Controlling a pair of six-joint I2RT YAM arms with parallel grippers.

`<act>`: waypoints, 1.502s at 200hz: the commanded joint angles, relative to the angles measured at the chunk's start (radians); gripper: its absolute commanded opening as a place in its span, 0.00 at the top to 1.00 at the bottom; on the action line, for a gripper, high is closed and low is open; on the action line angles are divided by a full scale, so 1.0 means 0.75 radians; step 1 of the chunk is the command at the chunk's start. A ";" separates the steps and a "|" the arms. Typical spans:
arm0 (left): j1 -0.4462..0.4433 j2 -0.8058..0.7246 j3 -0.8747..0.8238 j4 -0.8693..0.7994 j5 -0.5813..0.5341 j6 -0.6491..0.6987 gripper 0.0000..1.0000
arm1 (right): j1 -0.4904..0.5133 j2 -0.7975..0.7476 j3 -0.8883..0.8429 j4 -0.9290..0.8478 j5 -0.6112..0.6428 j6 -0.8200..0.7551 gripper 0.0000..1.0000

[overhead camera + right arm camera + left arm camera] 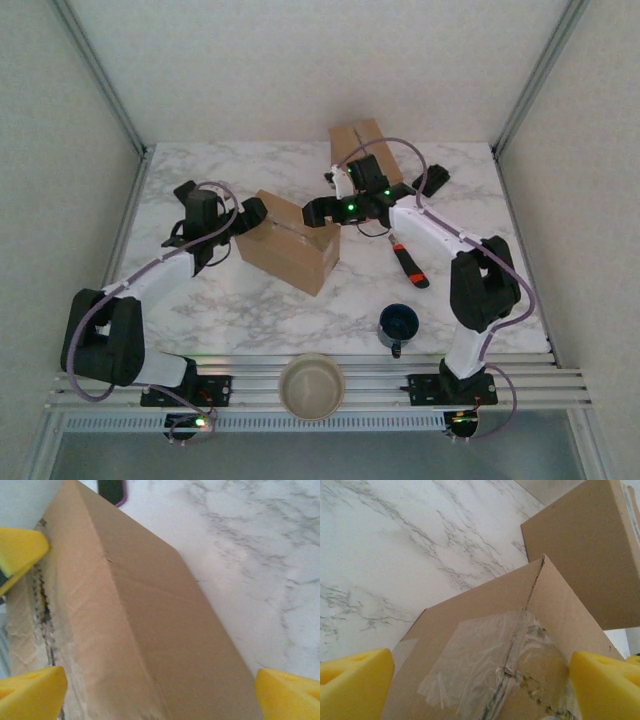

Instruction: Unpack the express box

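The express box (287, 250) is a brown carton lying aslant mid-table. Torn clear tape crosses the seam on its top (485, 650). My left gripper (250, 213) is at the box's left end. It is open, and its yellow pads (355, 682) straddle the taped top wide apart (480, 687). My right gripper (322, 210) hovers at the box's far right corner, also open, jaws spread wide over the box's long face (150, 630), nothing pinched (160, 692). A yellow pad of the left gripper (20, 550) shows at the box's far end.
A second cardboard box (358, 142) stands at the back, close behind the right arm. A black-and-red box cutter (408, 262) lies to the right of the carton. A dark blue mug (398, 326) and a beige bowl (312, 386) sit near the front edge.
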 commanded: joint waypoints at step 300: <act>0.011 -0.244 0.172 -0.231 -0.289 0.111 0.03 | -0.389 -0.203 -0.680 -0.199 0.643 0.105 0.33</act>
